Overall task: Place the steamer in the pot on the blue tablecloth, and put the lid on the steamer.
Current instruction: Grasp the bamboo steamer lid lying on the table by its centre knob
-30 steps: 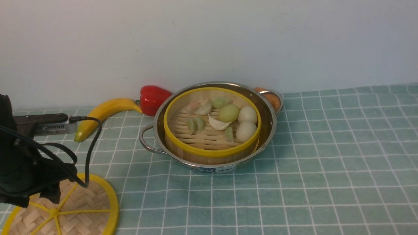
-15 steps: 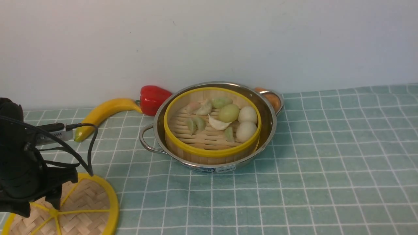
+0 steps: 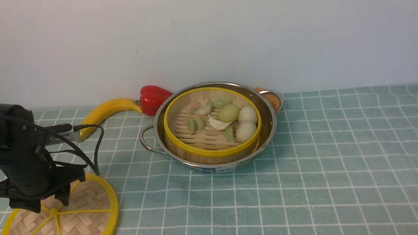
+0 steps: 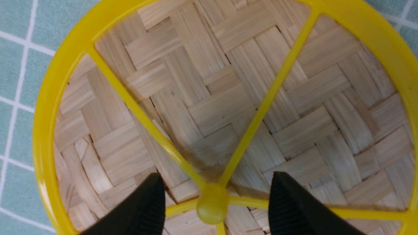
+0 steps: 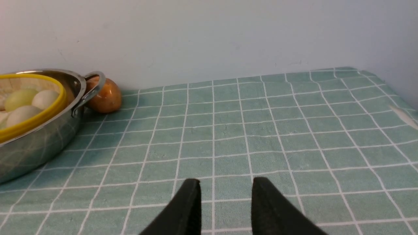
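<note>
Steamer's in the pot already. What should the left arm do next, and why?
Probably lower the left gripper and close on the centre knob of the lid: its open jaws straddle that knob, and the steamer sits uncovered in the pot.

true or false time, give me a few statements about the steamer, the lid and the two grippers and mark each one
1. The steamer sits inside the pot. True.
2. The lid covers the steamer. False: it lies flat on the cloth, apart from the pot.
3. The left gripper is open, with its fingers on either side of the lid's centre knob. True.
4. The right gripper holds the banana. False: it is open and empty over bare cloth, and the banana lies by the red pepper.
</note>
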Tool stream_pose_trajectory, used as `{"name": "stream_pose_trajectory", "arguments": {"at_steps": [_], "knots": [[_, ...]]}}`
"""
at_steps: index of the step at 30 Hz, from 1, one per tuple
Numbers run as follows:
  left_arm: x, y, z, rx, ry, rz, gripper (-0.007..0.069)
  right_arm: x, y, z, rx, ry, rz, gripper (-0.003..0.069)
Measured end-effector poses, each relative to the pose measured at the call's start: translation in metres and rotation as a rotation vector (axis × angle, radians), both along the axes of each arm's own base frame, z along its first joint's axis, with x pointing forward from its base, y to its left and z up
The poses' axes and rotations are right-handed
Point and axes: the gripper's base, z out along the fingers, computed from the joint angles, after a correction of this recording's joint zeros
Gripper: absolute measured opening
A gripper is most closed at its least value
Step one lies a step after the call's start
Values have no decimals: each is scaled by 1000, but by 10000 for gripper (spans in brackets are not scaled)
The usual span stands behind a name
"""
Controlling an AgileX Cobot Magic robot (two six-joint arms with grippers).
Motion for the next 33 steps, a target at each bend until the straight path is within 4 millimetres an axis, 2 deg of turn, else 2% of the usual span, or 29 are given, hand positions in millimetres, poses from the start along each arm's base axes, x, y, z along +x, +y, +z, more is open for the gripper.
{"name": "stream_pose_trajectory", "arguments": {"at_steps": [4,7,14,18,27,29,33], "knots": [[0,0,-3,0,18,0,393,0,0,0,0,0,0,240],[-1,0,-4,4,30,-1,360,0,0,0,0,0,0,240],[0,1,-13,4,66,-2,239,0,0,0,0,0,0,240],[1,1,-15,6,74,-4,138,0,0,0,0,0,0,240],[0,1,-13,9,83,-25,123,0,0,0,0,0,0,240],[-1,2,-9,16,90,-59,123,0,0,0,0,0,0,240],[3,4,34,53,4,-144,123,0,0,0,0,0,0,240]]}}
